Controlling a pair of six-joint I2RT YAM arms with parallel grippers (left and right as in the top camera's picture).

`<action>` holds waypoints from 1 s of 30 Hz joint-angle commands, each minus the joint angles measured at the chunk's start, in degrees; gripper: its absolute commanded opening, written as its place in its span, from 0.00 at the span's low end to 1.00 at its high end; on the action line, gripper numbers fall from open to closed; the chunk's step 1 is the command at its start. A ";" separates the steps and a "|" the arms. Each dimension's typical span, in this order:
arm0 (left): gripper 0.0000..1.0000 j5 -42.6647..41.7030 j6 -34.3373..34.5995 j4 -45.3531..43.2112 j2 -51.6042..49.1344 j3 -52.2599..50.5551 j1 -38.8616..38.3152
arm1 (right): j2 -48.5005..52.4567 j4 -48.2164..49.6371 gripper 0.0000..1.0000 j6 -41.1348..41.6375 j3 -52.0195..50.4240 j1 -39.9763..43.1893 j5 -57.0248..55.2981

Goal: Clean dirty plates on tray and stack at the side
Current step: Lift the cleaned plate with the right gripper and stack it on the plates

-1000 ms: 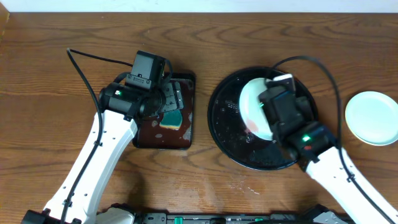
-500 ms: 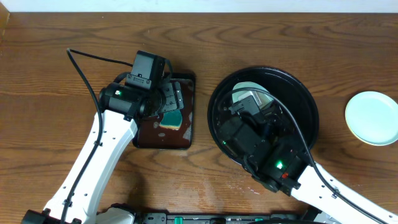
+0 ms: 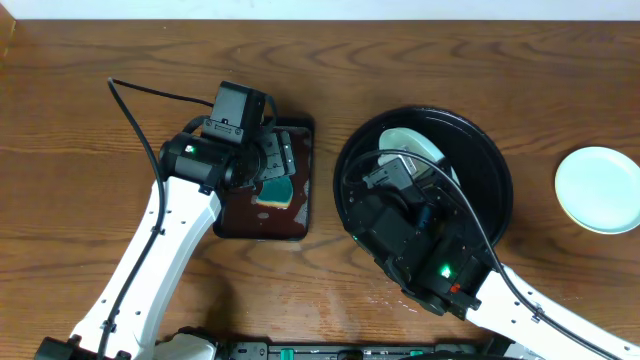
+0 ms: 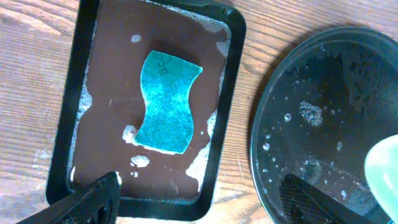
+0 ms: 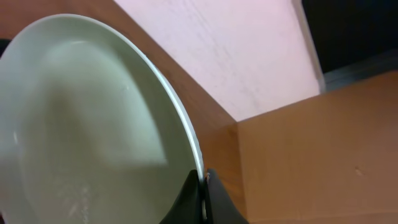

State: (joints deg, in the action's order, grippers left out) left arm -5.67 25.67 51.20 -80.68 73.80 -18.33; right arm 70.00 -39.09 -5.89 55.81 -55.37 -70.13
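The large black tray [image 3: 490, 160] lies right of centre. My right gripper [image 5: 203, 186] is shut on the rim of a pale mint plate [image 5: 87, 124] and holds it tilted on edge over the tray; the plate's top shows in the overhead view [image 3: 412, 146] behind the right arm. A second pale mint plate [image 3: 598, 189] lies flat on the bare wood at the far right. My left gripper [image 4: 199, 202] is open and empty, hovering over the brown rectangular tray [image 4: 106, 124] with the teal sponge [image 4: 166, 101].
The black tray's wet, soapy surface [image 4: 323, 118] shows in the left wrist view, with the held plate's edge [image 4: 384, 168] at the far right. Cables run from both arms. Bare wood-grain tabletop [image 3: 80, 180] surrounds the trays.
My right arm swung left over the black tray and turned the held plate up on edge, so it now hides most of it. The left arm has not moved.
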 commanded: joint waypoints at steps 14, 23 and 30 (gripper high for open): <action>0.83 0.11 0.28 0.26 0.09 1.11 0.26 | -0.68 0.74 0.01 -2.56 0.61 -2.10 -5.09; 0.83 0.09 0.28 0.26 0.09 1.11 0.26 | -0.68 0.74 0.01 -2.58 0.61 -2.10 -5.11; 0.83 0.11 0.28 0.26 0.09 1.11 0.26 | -0.68 0.74 0.01 -2.56 0.61 -2.10 -5.11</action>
State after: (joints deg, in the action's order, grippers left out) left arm -5.67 25.67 51.20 -80.68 73.80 -18.33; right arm 70.00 -38.52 -8.21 55.81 -57.14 -73.10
